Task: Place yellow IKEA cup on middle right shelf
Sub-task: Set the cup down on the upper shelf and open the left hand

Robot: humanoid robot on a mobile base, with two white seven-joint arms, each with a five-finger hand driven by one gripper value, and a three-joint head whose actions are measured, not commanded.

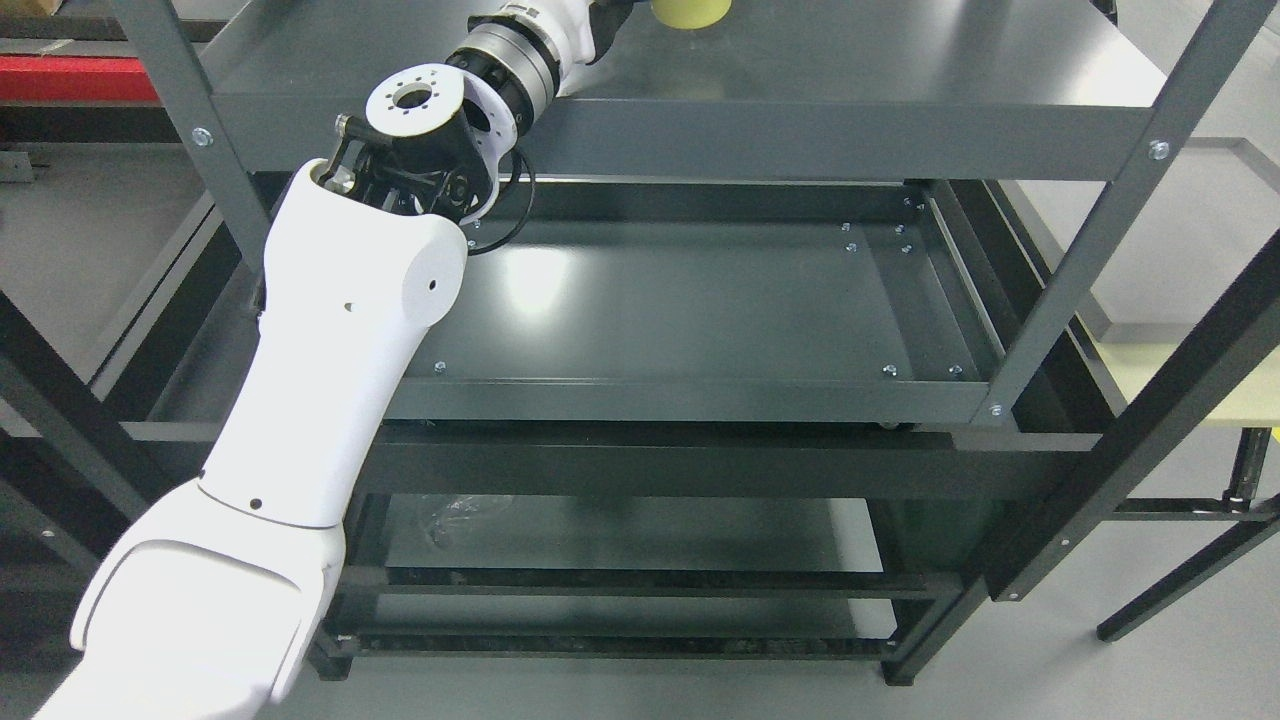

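So my left arm (340, 330) is stretched up and over the top visible shelf (850, 60) of this dark grey metal rack, and the forearm runs right off the top of the frame. That means my hand itself is out of shot, so I honestly can't tell just how the fingers sit on the cup. Right arm doesn't show at all.

The yellow cup (689, 12) is only a sliver at the very top edge, held just above the top shelf just to the right of where my wrist disappears. How firmly I'm holding it, no idea from here.

The shelf below (700, 300) is bare, and the top one in view is where the cup should end up.

What worries me: the cup still has to be lowered onto the shelf it's already above. Clip the shelf's edge with the cup or my elbow and it could get knocked loose. The right uprights also crowd the drop spot. And since I can't see my grip, a shaky hold would go unnoticed.

No readable text or logos anywhere, IKEA or otherwise.
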